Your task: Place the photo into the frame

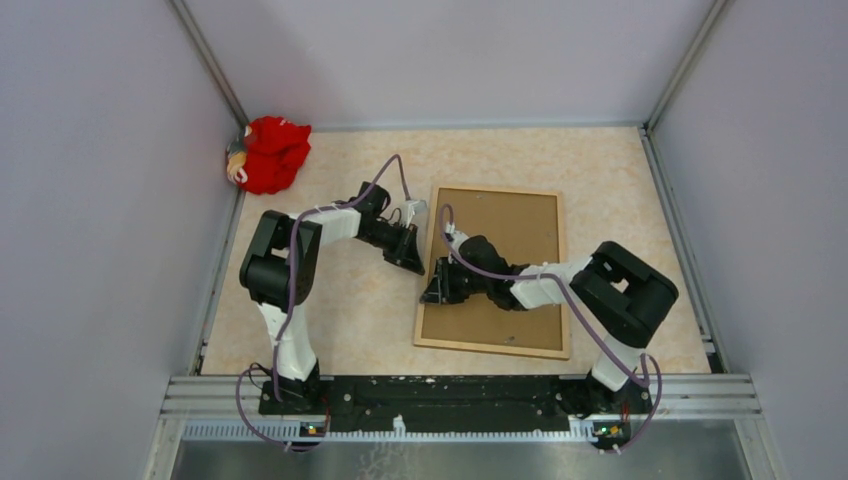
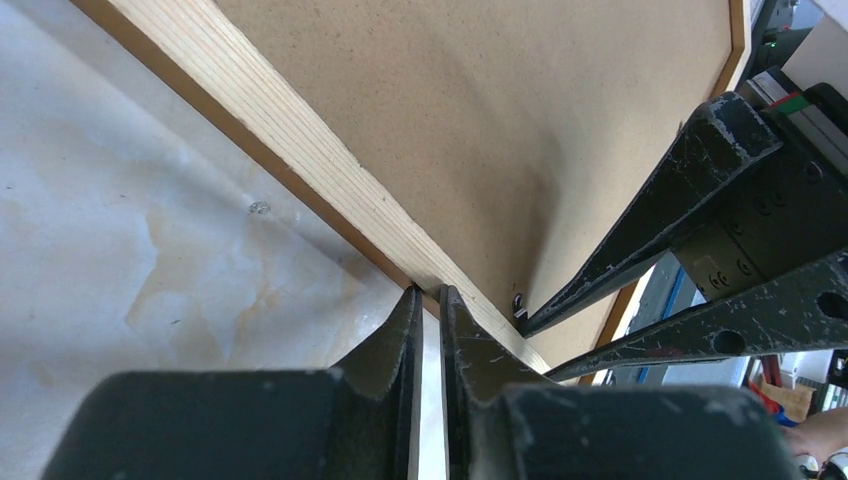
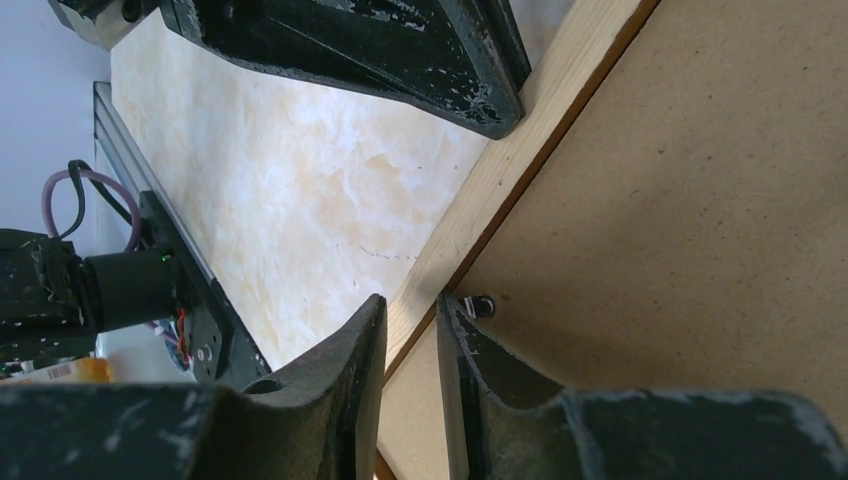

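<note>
The frame (image 1: 491, 347) lies face down right of centre, and a brown backing board (image 1: 510, 225) fills it. The photo is out of view. My left gripper (image 1: 418, 266) sits at the frame's left rail; in the left wrist view its jaws (image 2: 430, 292) are closed to a thin slit, tips against the moulding's (image 2: 300, 140) outer edge, only table between them. My right gripper (image 1: 429, 296) reaches the same rail, nearer me. Its fingers (image 3: 408, 302) straddle the pale moulding (image 3: 520, 130), one outside, one on the board (image 3: 680, 220) beside a small metal clip (image 3: 484, 305). Whether they press on it is unclear.
A red cloth bundle (image 1: 270, 152) lies in the back left corner. Grey walls enclose the marbled tabletop (image 1: 340, 300) on three sides. A metal rail (image 1: 460, 395) with both arm bases runs along the near edge. The two grippers are close together at the frame's left side.
</note>
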